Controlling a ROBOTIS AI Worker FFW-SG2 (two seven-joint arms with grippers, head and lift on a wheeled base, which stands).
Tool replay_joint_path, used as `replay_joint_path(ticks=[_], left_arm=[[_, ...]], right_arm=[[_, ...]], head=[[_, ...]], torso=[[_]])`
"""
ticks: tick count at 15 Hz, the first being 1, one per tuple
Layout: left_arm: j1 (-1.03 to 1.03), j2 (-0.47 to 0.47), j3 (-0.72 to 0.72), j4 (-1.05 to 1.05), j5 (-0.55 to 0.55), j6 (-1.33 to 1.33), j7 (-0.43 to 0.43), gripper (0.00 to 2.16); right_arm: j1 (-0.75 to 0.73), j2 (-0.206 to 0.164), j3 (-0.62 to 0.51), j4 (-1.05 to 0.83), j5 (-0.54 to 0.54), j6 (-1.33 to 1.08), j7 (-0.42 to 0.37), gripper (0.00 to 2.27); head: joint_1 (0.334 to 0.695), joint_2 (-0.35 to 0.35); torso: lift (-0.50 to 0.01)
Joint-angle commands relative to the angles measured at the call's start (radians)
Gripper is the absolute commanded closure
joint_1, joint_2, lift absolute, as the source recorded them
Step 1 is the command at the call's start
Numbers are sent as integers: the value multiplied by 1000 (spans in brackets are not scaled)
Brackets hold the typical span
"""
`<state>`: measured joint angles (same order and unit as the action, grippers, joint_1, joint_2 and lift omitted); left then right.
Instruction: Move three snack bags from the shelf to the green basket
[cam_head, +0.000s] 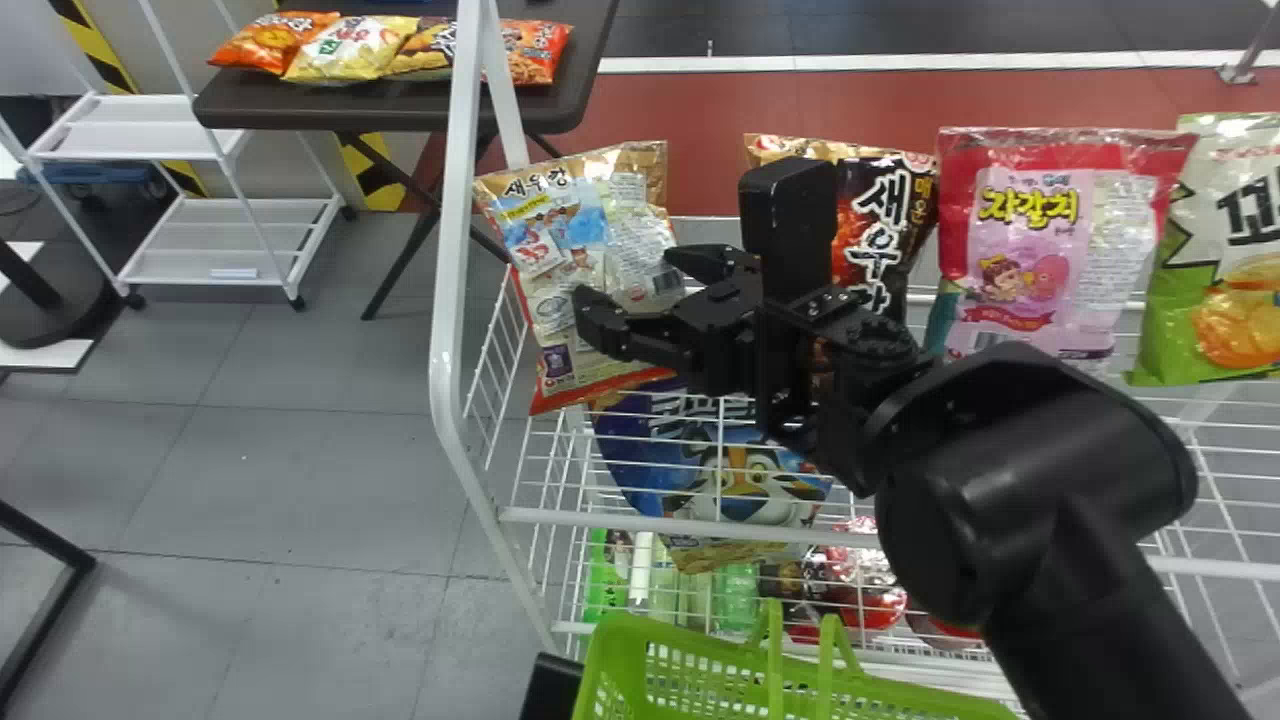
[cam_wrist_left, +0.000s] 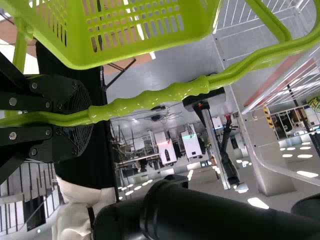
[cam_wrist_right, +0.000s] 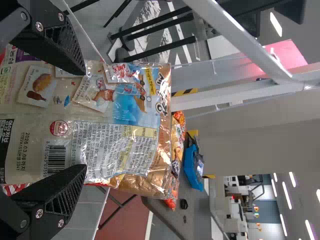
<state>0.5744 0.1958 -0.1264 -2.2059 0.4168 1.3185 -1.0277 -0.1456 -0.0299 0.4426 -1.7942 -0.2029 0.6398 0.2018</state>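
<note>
Snack bag: the tan bag (cam_head: 570, 230) is stood, slightly tilted, at the left end of the upper shelf (cam_head: 650, 522), between the spread fingers of the right gripper.
Right gripper: its fingers (cam_wrist_right: 55, 40) are held wide apart at the bag's two side edges (cam_head: 630, 282); whether the bag is touched cannot be told.
Row: to the right of the tan bag, a dark bag (cam_head: 893, 215), a pink bag (cam_head: 1060, 230) and a green bag (cam_head: 1235, 290) are lined up.
Below: a blue bag (cam_head: 650, 450) is seen beneath the upper shelf.
Basket: the green basket (cam_head: 620, 650) is placed near, at the shelf's front.
Left gripper: the basket's handle (cam_wrist_left: 150, 101) is clamped between its fingers (cam_wrist_left: 77, 95).
Behind: more bags (cam_head: 350, 45) are laid on a dark table (cam_head: 400, 115).Snack bag: the tan bag (cam_head: 570, 230) is stood, slightly tilted, at the left end of the upper shelf (cam_head: 650, 522), between the spread fingers of the right gripper (cam_head: 630, 282).
Right gripper: its fingers (cam_wrist_right: 55, 40) are held wide apart at the bag's two side edges; whether the bag is touched cannot be told.
Row: to the right of the tan bag, a dark bag (cam_head: 893, 215), a pink bag (cam_head: 1060, 230) and a green bag (cam_head: 1235, 290) are lined up.
Below: a blue bag (cam_head: 650, 450) is seen beneath the upper shelf.
Basket: the green basket (cam_head: 620, 650) is placed near, at the shelf's front.
Handle: the basket's handle (cam_wrist_left: 150, 101) is clamped by the left gripper (cam_head: 550, 690).
Behind: more bags (cam_head: 350, 45) are laid on a dark table (cam_head: 400, 115).
</note>
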Motion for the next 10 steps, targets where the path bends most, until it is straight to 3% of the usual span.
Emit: replay_joint_path(ticks=[1,2,3,5,7,10], left_arm=[[-4,1,-4,2,0,0,1,1956],[-4,1,-4,2,0,0,3,1956],[-4,1,-5,2,0,0,3,1956],[-4,1,-9,0,0,0,8,1956],[-2,1,-9,-2,0,0,6,1956],[5,1,-5,-12,0,0,6,1956]], right_arm=[[-22,16,10,32,48,7,-1,191],[-38,19,11,48,57,10,2,215],[-58,21,8,67,54,31,36,414],[-54,19,2,50,43,111,47,1912],[-11,13,-8,-2,54,87,99,2206],[60,5,-48,-80,45,25,123,2246]], head=[[695,111],[695,111],[695,111],[695,117],[695,115],[695,123]], torso=[[-48],[-48],[-48],[-48],[-48],[-48]])
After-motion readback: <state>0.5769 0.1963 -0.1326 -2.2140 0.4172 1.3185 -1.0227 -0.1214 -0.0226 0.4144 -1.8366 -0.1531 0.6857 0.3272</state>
